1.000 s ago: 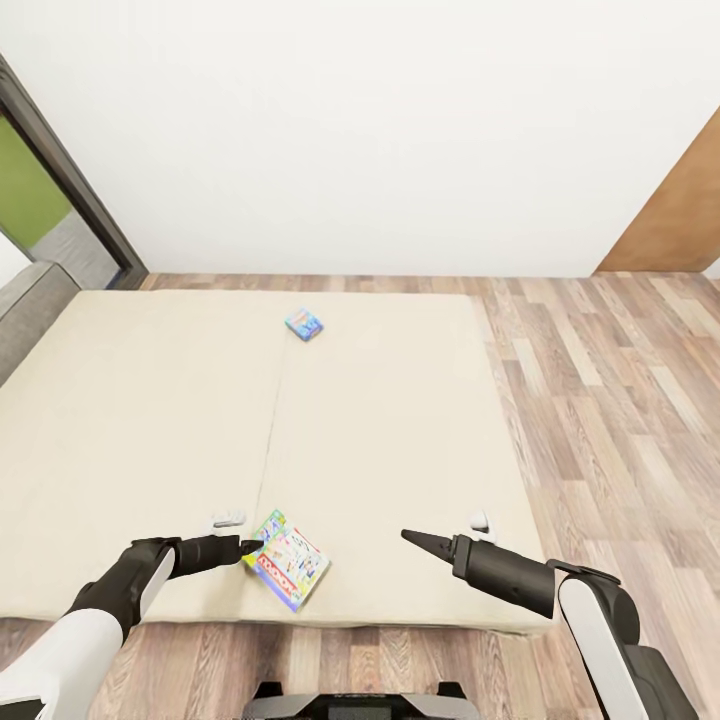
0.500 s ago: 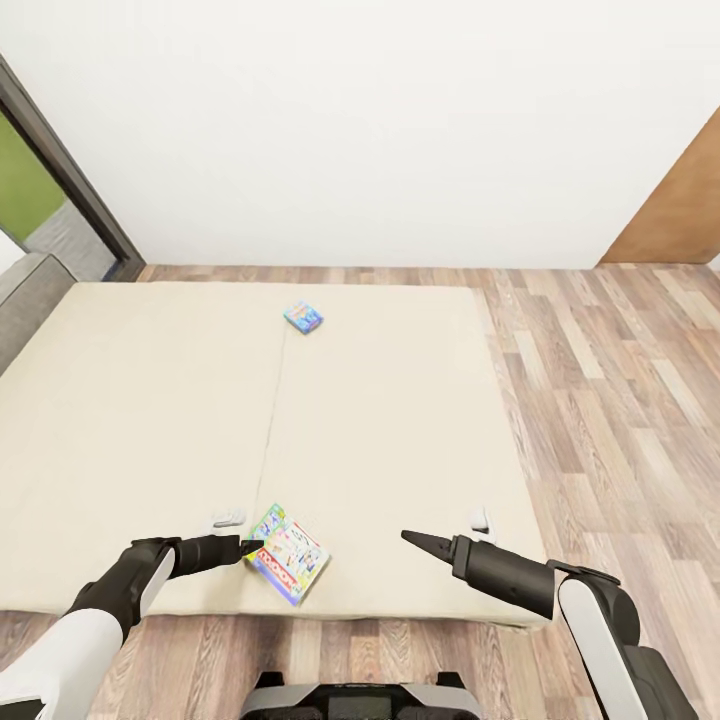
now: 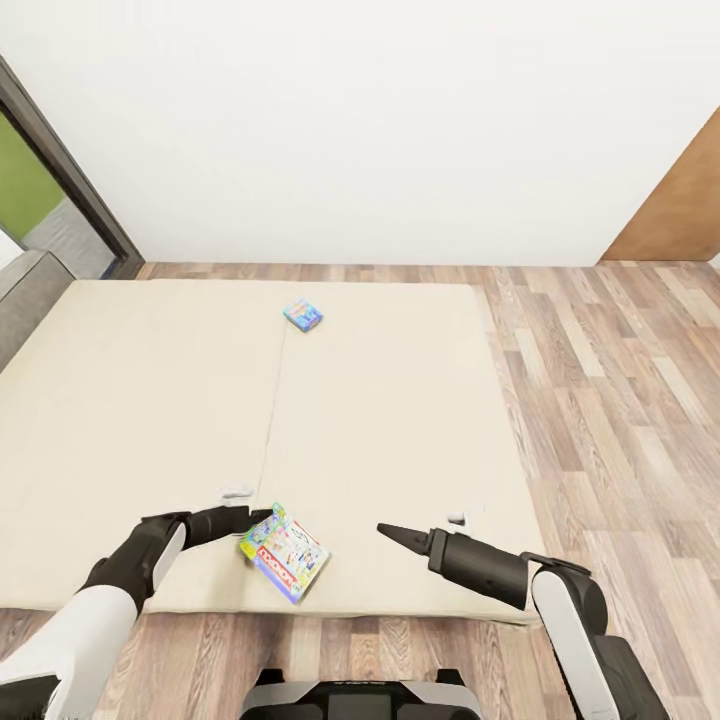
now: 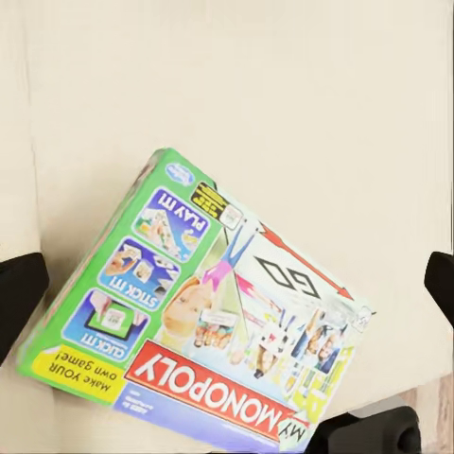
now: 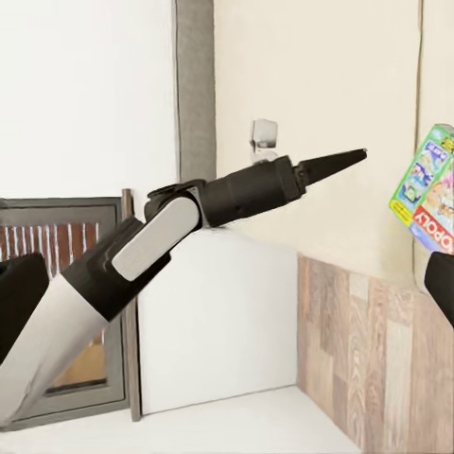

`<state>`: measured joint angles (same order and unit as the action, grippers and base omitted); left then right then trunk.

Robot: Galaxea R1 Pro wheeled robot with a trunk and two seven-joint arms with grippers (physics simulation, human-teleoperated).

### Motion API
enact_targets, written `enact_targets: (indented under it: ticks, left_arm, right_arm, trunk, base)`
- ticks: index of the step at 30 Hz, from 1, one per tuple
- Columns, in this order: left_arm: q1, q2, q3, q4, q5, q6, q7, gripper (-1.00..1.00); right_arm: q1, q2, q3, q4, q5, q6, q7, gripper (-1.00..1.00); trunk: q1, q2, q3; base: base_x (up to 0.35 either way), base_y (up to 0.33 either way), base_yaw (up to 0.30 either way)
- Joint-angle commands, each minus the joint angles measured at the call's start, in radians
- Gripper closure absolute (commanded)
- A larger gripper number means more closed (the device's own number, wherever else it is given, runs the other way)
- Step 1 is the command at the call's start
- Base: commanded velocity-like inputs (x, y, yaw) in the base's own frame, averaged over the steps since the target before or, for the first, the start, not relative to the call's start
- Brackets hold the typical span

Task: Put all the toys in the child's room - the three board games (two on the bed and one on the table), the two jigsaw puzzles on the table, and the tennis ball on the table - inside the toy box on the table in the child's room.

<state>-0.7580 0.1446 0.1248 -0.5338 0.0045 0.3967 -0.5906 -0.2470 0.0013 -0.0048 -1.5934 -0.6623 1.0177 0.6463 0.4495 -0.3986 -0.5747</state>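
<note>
Two board games on the bed, both arms over its near edge

Nearest, the green-edged Monopoly box [image 3: 285, 551] lies flat near the bed's [image 3: 400, 400] front edge; the left gripper [image 3: 262, 517] is at its far-left corner, fingers spread wide in the wrist view, gripping nothing. Right gripper [image 3: 388, 530] hangs just beside over bare cream top, its fingers spread wide too. Far across, the blue game box [image 3: 303, 315] lies near the white wall [image 3: 380, 120]
</note>
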Motion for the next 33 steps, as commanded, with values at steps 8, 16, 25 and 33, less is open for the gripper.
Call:
enact_targets:
  ticks: [8, 16, 25, 33]
  left_arm:
    - [-0.011, -0.002, 0.005, -0.019, 0.000, -0.004, -0.007, -1.00]
    - [-0.013, -0.002, 0.005, -0.019, -0.001, 0.001, -0.004, -1.00]
    - [-0.016, -0.003, 0.004, -0.019, 0.000, 0.047, 0.047, -1.00]
    - [-0.018, -0.004, 0.004, -0.018, -0.001, 0.116, 0.139, -1.00]
  right_arm:
    - [-0.003, 0.045, 0.035, 0.000, 0.004, -0.009, 0.003, -1.00]
    - [-0.003, 0.058, 0.035, 0.000, 0.005, -0.011, 0.001, -1.00]
    - [-0.003, 0.059, 0.033, 0.000, 0.006, -0.012, 0.000, -1.00]
    - [-0.003, 0.058, 0.031, 0.000, 0.005, -0.009, 0.001, -1.00]
  trunk:
    - [0.001, -0.002, -0.001]
    - [0.001, -0.002, -0.001]
    - [0.001, -0.002, -0.001]
    - [0.001, -0.002, -0.009]
  base:
    - [0.000, 0.000, 0.000]
    - [0.000, 0.000, 0.000]
    - [0.000, 0.000, 0.000]
    - [0.000, 0.000, 0.000]
